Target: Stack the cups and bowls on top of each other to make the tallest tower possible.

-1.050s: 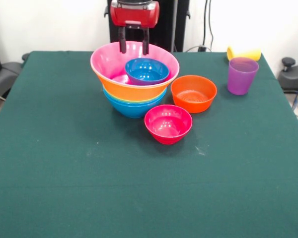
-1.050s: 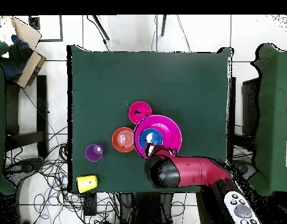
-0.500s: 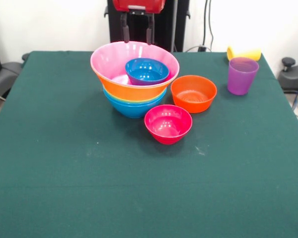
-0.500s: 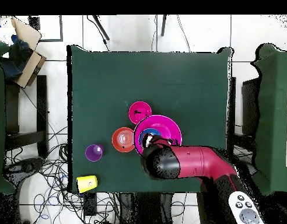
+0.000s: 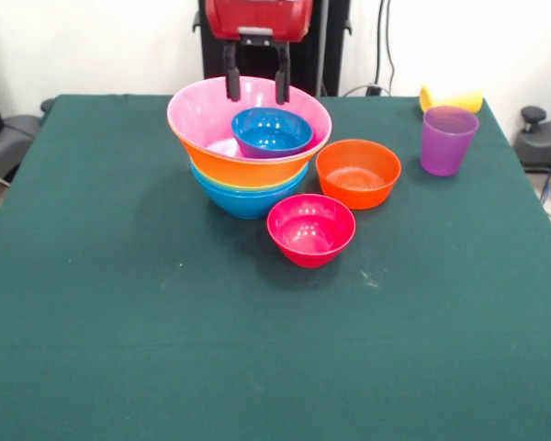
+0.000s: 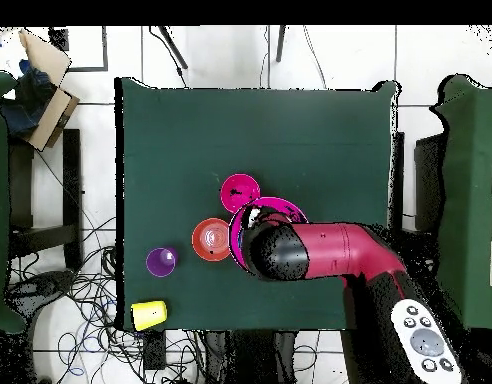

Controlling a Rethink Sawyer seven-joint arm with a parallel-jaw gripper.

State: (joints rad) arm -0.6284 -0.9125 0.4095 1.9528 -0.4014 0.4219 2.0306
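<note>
One yellow cup (image 5: 452, 98) lying sideways | purple cup (image 5: 446, 140) upright | tool (image 5: 255, 92) spread, empty

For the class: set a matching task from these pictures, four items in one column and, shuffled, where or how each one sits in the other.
Items
1. dark blue bowl
2. crimson bowl
3. yellow cup
4. purple cup

States
A. lying on its side
B. nested inside the pink bowl
C. standing upright, mouth up
D. alone on the table, nearest the camera in the front view

Pairs: 1-B, 2-D, 3-A, 4-C
</note>
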